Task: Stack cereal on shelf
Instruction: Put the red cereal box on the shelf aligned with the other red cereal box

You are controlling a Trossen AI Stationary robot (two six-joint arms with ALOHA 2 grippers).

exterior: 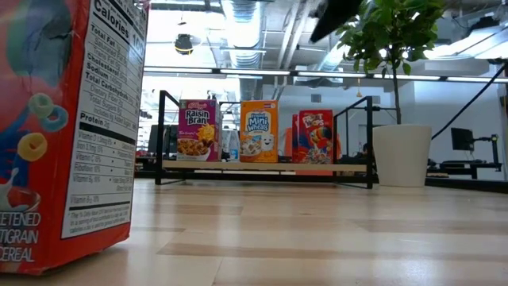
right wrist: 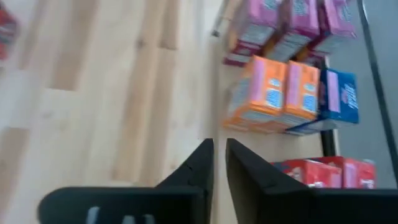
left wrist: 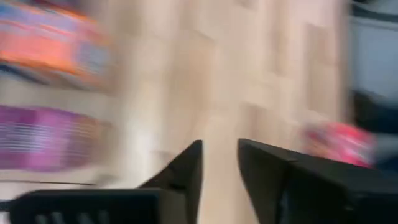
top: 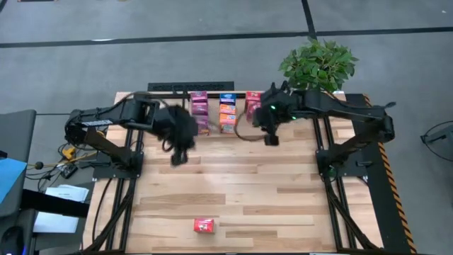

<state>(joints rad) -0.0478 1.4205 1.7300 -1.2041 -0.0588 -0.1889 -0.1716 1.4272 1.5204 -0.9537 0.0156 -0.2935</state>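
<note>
Cereal boxes stand in rows on the shelf (top: 191, 87) at the table's far edge: pink ones (top: 199, 106), orange and blue ones (top: 227, 110), red ones (top: 253, 103). In the low view their fronts show on the black rack (exterior: 262, 167). One red box (top: 204, 225) stands alone near the front edge, close to the low camera (exterior: 63, 127). My left gripper (top: 178, 157) (left wrist: 221, 146) hangs above the bare table in front of the pink row, nearly closed and holding nothing. My right gripper (top: 271, 139) (right wrist: 219, 143) hangs in front of the red row with a narrow gap between its fingers, which hold nothing.
A potted plant (top: 318, 64) stands at the far right corner, its white pot (exterior: 401, 155) beside the shelf. A thin cable loop (top: 244, 131) hangs from my right arm in front of the boxes. The wooden table top (top: 233, 184) is bare between the shelf and the lone red box.
</note>
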